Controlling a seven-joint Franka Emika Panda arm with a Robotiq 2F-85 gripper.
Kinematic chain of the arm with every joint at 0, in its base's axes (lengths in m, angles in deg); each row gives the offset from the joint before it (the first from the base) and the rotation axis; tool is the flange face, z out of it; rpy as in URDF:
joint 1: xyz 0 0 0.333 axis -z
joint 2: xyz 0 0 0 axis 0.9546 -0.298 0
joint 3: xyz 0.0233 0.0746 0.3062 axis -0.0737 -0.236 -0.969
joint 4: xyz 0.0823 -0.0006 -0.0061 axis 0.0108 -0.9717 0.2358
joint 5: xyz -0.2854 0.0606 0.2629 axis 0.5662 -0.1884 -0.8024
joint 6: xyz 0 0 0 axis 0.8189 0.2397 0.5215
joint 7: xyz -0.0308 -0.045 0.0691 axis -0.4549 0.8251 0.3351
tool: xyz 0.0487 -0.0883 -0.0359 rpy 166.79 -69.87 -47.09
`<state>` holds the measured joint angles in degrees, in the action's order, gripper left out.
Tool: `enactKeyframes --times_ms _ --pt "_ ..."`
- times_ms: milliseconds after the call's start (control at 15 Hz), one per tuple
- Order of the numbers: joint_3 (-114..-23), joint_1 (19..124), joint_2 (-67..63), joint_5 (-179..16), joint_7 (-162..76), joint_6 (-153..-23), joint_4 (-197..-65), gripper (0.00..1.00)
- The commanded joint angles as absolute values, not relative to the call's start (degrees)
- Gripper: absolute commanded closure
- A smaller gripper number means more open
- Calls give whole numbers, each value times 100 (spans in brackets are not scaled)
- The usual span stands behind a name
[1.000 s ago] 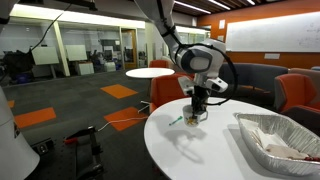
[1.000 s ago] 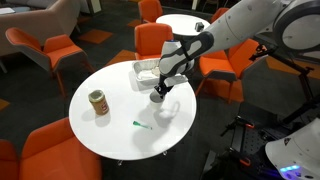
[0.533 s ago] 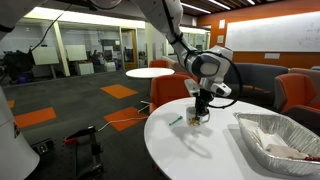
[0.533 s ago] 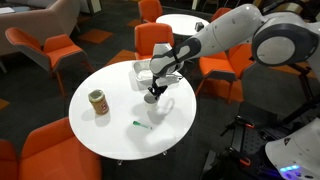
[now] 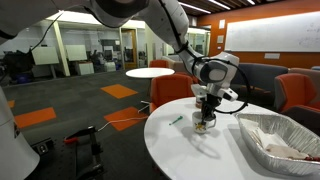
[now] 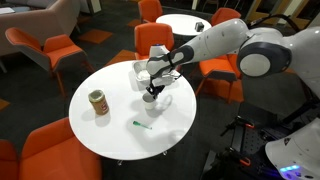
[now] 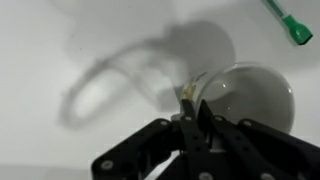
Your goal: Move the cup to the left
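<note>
The cup (image 6: pixel 158 99) is a small white mug, on or just above the round white table (image 6: pixel 110 135), near its middle; I cannot tell which. It also shows in an exterior view (image 5: pixel 205 124) and fills the right of the wrist view (image 7: pixel 250 92). My gripper (image 7: pixel 194 108) comes down from above and is shut on the cup's rim, one finger inside and one outside. It shows in both exterior views (image 5: pixel 205 112) (image 6: pixel 151 92). The handle shows in the first exterior view.
A brown jar (image 6: pixel 98 102) with a pale lid stands at the table's other side. A green marker (image 6: pixel 140 124) (image 5: pixel 175 121) (image 7: pixel 288 22) lies near the cup. A foil tray (image 5: pixel 275 140) (image 6: pixel 140 70) sits close behind the cup. Orange chairs surround the table.
My gripper has carried the cup a little sideways and down. The jar and marker have not moved.
</note>
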<state>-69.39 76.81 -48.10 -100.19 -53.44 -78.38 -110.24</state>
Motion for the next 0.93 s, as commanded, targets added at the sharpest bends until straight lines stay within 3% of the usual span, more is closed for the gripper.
enactKeyframes --times_ms 0,67,133,267,733,867 --pt "-6949 7763 -5098 -9928 -5537 -7406 -10452 97" --pt "-6924 7766 -5147 -9909 -5552 -7422 -10395 97" --pt "-6922 7787 -5179 -9912 -5555 -7414 -10339 64" --pt "-6893 7802 -5167 -9879 -5523 -7449 -10330 58" --pt "-6916 7743 -4169 -9443 -4690 -7570 -11322 4" --pt "-6870 7641 -3672 -9212 -4455 -7760 -11841 0"
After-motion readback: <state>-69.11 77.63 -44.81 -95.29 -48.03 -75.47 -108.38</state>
